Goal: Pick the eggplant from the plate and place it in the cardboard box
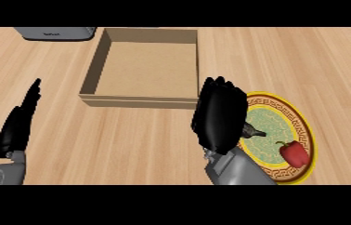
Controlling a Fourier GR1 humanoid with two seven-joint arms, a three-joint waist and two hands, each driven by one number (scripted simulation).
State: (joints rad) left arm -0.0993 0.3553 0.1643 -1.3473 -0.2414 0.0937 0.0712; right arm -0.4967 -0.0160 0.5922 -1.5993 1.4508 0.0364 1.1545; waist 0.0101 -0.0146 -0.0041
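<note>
On the wooden counter (137, 145) I see my right robot hand (218, 117) curled over the eggplant (252, 132) at the plate's (310, 140) left edge, beside a red pepper (295, 153); cardboard box (144, 68) just beyond; left robot hand (19, 126) resting open.

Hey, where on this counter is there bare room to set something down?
Bare wood lies between the left hand and right hand, below the cardboard box. More lies right of the box, above the plate. The box floor is bare. The plate is crowded: red pepper, dark stem, hand over it.
</note>
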